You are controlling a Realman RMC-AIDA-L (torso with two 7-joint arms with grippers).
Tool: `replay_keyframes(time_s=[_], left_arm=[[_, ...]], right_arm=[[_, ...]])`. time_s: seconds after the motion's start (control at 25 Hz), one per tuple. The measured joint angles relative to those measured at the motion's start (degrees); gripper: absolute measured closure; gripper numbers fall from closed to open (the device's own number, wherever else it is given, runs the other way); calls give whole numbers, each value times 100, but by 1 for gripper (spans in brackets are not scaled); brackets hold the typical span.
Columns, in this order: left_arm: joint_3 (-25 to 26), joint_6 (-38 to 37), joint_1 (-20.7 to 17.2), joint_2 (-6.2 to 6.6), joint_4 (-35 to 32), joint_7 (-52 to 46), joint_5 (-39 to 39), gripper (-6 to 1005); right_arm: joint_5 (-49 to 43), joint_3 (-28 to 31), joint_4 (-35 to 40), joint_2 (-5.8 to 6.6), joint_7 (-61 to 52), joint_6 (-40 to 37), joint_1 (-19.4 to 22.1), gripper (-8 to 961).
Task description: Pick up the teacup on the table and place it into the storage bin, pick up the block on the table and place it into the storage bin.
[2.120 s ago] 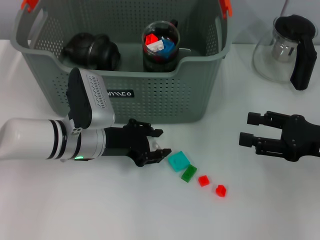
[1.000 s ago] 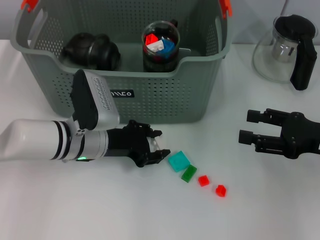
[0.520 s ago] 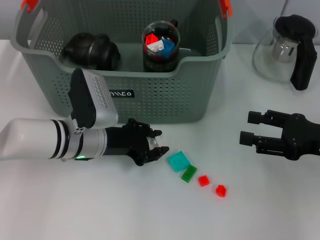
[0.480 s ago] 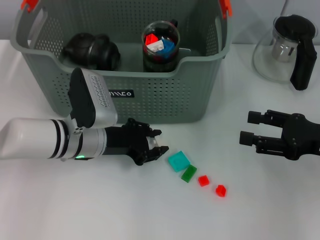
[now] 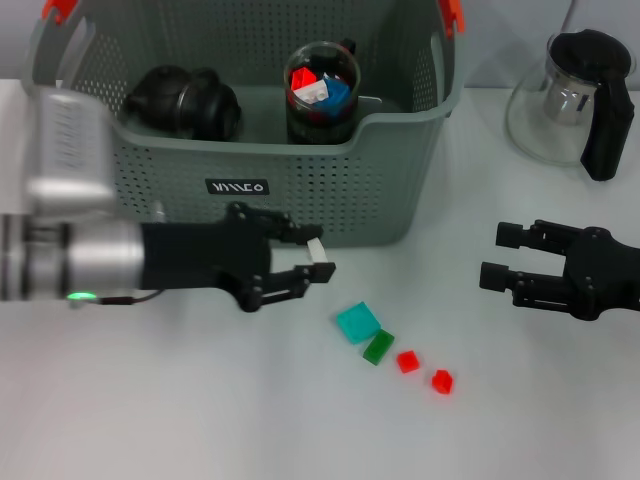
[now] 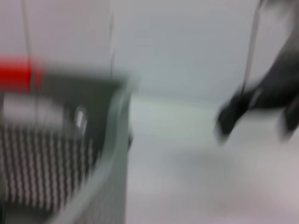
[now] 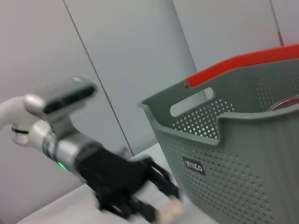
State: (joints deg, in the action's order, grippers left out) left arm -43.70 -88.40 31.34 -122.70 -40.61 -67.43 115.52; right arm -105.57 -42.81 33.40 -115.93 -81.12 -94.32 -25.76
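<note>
The grey perforated storage bin (image 5: 300,190) stands at the back; the right wrist view shows it too, as the storage bin (image 7: 233,154). Inside it the teacup (image 5: 321,85), a clear cup with red, white and blue pieces in it, stands upright. My left gripper (image 5: 318,252) hovers just in front of the bin's front wall, shut on a small white block (image 5: 317,249). From the right wrist view, the left gripper (image 7: 161,203) shows beside the bin. On the table lie a cyan block (image 5: 357,322), a green block (image 5: 377,347) and two red blocks (image 5: 407,361). My right gripper (image 5: 497,256) is open at the right.
A black rounded object (image 5: 185,102) lies in the bin's left half. A glass pot with a black handle (image 5: 575,95) stands at the back right. In the left wrist view, the bin's rim (image 6: 112,140) and a red handle clip (image 6: 16,77) show.
My left gripper has risen off the table beside the cyan block and drawn back toward the bin's front, the white block between its fingers. The right arm and the coloured blocks have not moved.
</note>
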Motion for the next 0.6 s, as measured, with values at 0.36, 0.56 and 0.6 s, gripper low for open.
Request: replay_keyframes(time_s=[0.36,0.56,0.6], left_arm=[[1957,-2779,299,472,116,-231,-649,588],[1964,-2607,641,523,-51,-697,-1554,586],[1961,-2465,740,527,-84,-813,-1592,586]], right_arm=[[2,0,19,-17,0,2,-36,132],[2,-7,31,-24,1,-1,-43,131],[2,-8,30,-25,0,0,-44,131]])
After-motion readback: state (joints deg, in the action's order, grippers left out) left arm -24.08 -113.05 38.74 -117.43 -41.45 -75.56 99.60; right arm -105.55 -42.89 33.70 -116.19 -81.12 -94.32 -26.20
